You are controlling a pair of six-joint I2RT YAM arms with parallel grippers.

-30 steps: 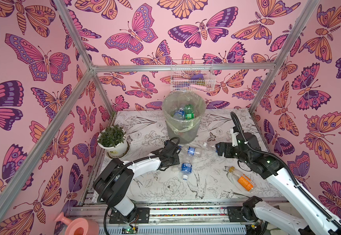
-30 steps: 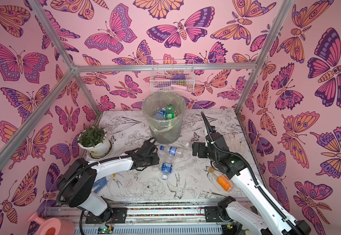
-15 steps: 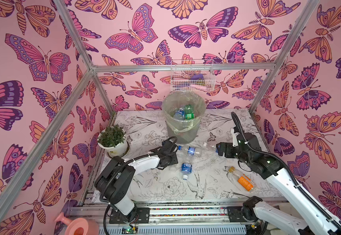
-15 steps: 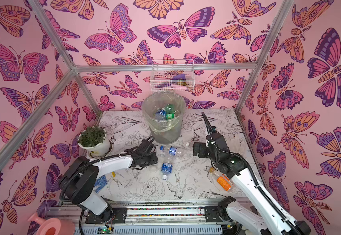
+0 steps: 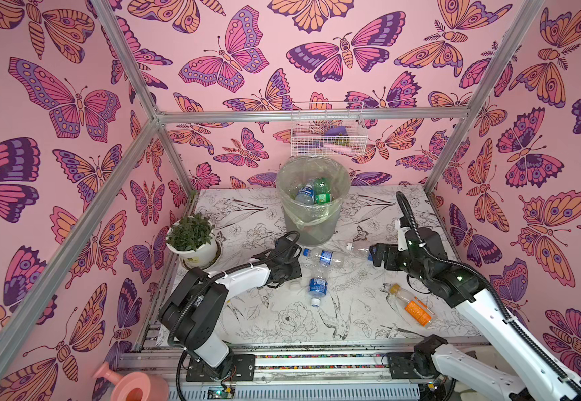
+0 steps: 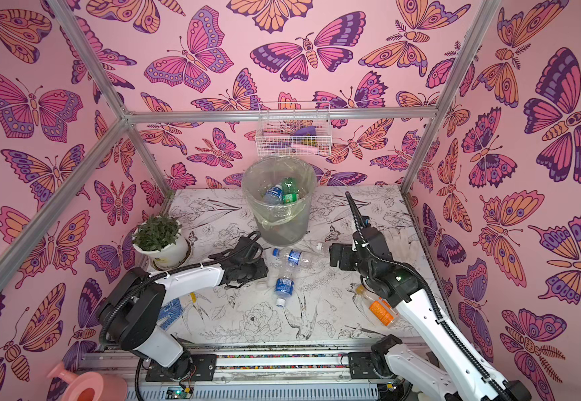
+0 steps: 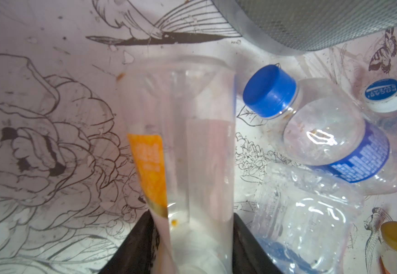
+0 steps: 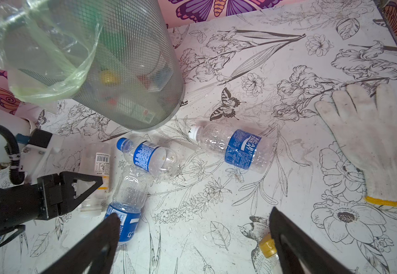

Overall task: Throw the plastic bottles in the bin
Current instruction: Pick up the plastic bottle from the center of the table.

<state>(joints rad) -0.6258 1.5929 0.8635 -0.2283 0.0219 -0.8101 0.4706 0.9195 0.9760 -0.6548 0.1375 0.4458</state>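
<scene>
My left gripper [image 7: 191, 214] lies low on the table, shut on a clear bottle with an orange label [image 7: 192, 142]; that bottle fills the gap between both black fingers. From the right wrist the held bottle [image 8: 96, 166] shows lying flat. Beside it lie a blue-capped bottle [image 5: 323, 257], a blue-labelled bottle [image 5: 317, 286] and a white-capped bottle [image 8: 235, 148]. An orange-labelled bottle [image 5: 412, 305] lies front right. My right gripper [image 8: 193, 213] hovers open over bare table, holding nothing. The bin [image 5: 313, 198] stands behind the bottles, with green and blue bottles inside.
A potted plant [image 5: 193, 243] stands left of my left arm. A white work glove [image 8: 370, 142] lies by the right wall. A wire basket [image 5: 327, 130] hangs on the back wall above the bin. A pink watering can [image 5: 132, 385] sits outside the front rail.
My left gripper's jaws have closed in on the clear orange-labelled bottle. The right arm and the loose bottles have not moved.
</scene>
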